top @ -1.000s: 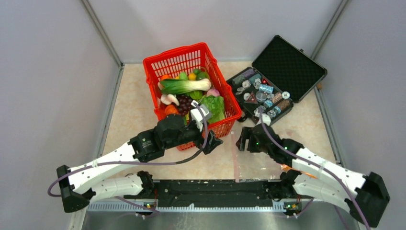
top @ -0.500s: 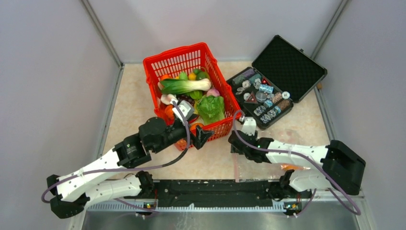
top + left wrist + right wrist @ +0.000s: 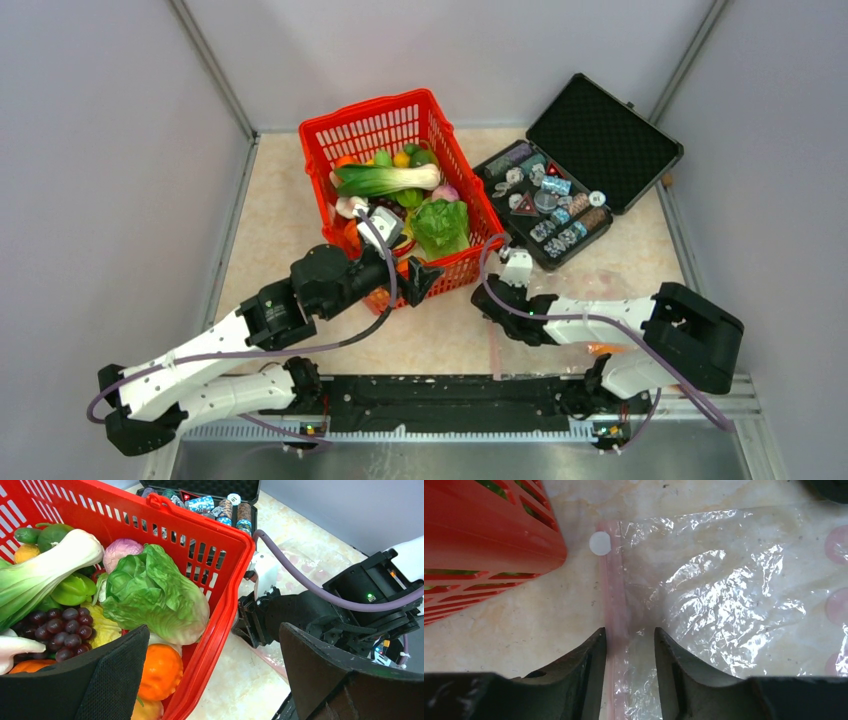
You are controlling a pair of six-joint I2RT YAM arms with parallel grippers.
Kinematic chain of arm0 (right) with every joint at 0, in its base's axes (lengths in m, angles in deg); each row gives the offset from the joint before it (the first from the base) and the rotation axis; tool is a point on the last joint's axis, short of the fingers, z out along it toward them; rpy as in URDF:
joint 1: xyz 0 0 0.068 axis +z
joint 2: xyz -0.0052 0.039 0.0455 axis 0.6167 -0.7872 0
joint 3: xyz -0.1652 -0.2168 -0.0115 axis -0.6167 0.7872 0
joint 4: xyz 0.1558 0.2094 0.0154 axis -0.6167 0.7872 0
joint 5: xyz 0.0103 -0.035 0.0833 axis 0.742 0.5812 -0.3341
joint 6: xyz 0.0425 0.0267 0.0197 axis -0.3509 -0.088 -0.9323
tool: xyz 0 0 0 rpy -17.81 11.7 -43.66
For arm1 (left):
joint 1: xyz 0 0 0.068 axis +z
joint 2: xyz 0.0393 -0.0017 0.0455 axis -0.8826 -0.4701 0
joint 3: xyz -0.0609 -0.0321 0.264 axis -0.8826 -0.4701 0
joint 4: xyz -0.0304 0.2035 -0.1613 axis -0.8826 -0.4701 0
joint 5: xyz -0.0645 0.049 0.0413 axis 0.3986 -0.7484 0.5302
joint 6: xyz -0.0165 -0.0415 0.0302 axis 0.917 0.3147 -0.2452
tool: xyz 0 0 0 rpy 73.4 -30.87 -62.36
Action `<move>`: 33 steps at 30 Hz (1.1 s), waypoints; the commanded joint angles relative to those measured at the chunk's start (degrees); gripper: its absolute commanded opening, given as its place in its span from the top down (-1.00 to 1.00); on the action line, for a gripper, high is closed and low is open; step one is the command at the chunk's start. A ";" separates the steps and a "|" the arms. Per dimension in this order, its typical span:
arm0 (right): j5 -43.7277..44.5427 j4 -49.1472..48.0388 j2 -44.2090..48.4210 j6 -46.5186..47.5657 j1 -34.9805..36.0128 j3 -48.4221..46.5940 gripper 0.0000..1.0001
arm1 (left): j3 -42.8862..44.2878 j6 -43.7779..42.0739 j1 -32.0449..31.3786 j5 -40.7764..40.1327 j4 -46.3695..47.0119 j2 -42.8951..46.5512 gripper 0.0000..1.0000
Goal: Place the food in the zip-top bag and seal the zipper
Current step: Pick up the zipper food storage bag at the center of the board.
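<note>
The food fills the red basket (image 3: 370, 110): a green lettuce (image 3: 155, 592), an orange round (image 3: 160, 672), purple grapes (image 3: 65, 627) and a bok choy (image 3: 385, 180). My left gripper (image 3: 214, 629) is open wide and straddles the basket's near right corner, holding nothing. The clear zip-top bag (image 3: 714, 595) lies flat on the table, right of the basket. Its pink zipper (image 3: 614, 595) runs between the fingers of my right gripper (image 3: 630, 632). Those jaws are low on the table, narrowed but still apart, with the strip close to the left finger (image 3: 591, 660).
An open black case (image 3: 575, 170) of grey-blue trinkets stands behind the bag at the back right. A white round dot (image 3: 599, 543) sits at the zipper's far end, close to the basket's wall (image 3: 489, 535). Grey walls enclose the table on three sides.
My right arm folded down and slid its gripper left onto the bag's zipper edge, its jaws narrowing. My left gripper moved forward slightly to the basket's corner and stayed wide open.
</note>
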 commanded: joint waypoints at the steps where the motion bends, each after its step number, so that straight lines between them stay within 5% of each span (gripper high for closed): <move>1: 1.98 1.16 -0.27 0.13 1.30 1.17 0.33 | -0.63 -0.07 -0.18 -1.12 1.66 1.01 -0.97; 8: 2.30 3.19 3.27 0.74 1.20 1.50 1.00 | 0.14 -0.24 -0.19 -0.54 1.46 -0.82 -0.97; 14: -0.25 3.62 16.64 1.59 1.09 3.91 1.00 | 1.44 -1.69 -0.19 4.40 1.01 -2.78 -0.97; 23: -9.40 14.52 52.61 1.16 -8.95 6.76 1.00 | 5.19 -2.43 -1.56 15.18 0.25 -9.79 -0.97; 33: -7.66 23.89 49.05 6.23 -9.24 -6.71 1.00 | 12.36 -1.88 -9.66 8.12 0.44 -25.17 -0.97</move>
